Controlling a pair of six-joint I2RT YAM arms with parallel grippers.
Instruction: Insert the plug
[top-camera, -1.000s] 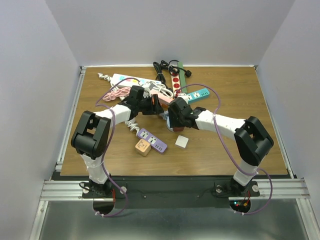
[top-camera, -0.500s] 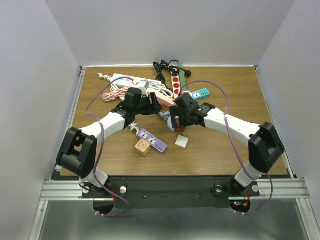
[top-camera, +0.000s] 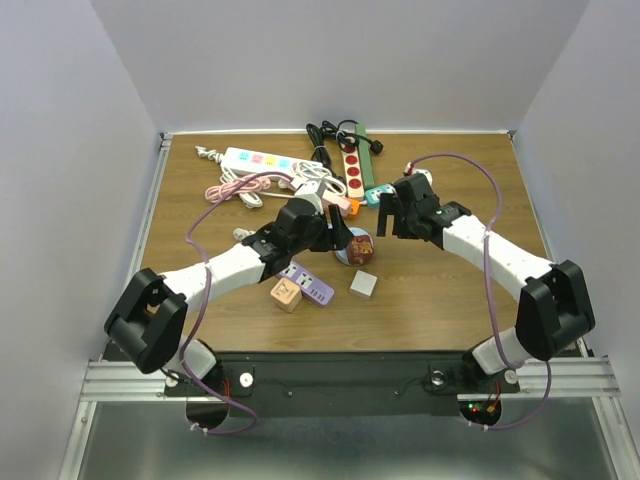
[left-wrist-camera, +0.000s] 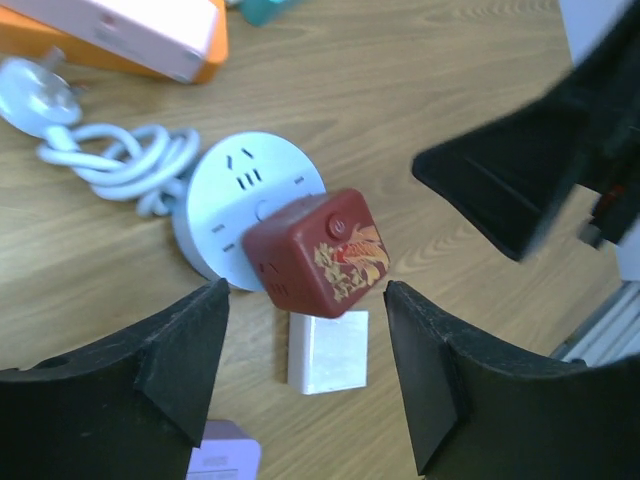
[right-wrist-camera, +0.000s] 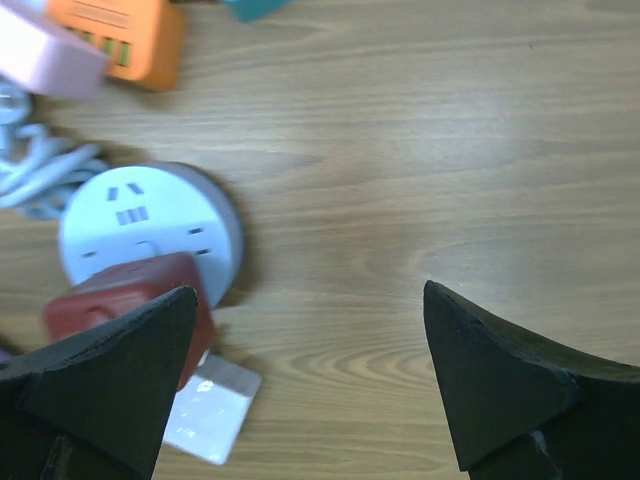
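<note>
At the far left of the wooden surface (top-camera: 440, 300) we see a white power strip (top-camera: 255, 160) with coloured sockets, and a coiled pink cord (top-camera: 230, 188) lies just in front of it. Moving right, a purple power strip (top-camera: 305, 283) lies under the left arm, with a tan cube (top-camera: 286, 294) just beside its near edge. The left fingers (left-wrist-camera: 180, 365) are spread wide. From the left wrist we see the plug, a dark red cube (left-wrist-camera: 318, 255) with a gold pattern, between them, with a gap on either side. The cube sits tilted on the near edge of a round white socket (left-wrist-camera: 235, 185), and we cannot tell whether its pins are seated. A coiled white cord (left-wrist-camera: 110, 160) lies to the left of the socket, and a small white square block (left-wrist-camera: 328, 352) lies just in front of the cube. Further right and farther back, a red power strip (top-camera: 351, 165) lies near a teal one (top-camera: 380, 192). The right fingers (right-wrist-camera: 500, 390) are also spread wide and hold nothing. They are over bare wood to the right of the socket, apart from the cube.
</note>
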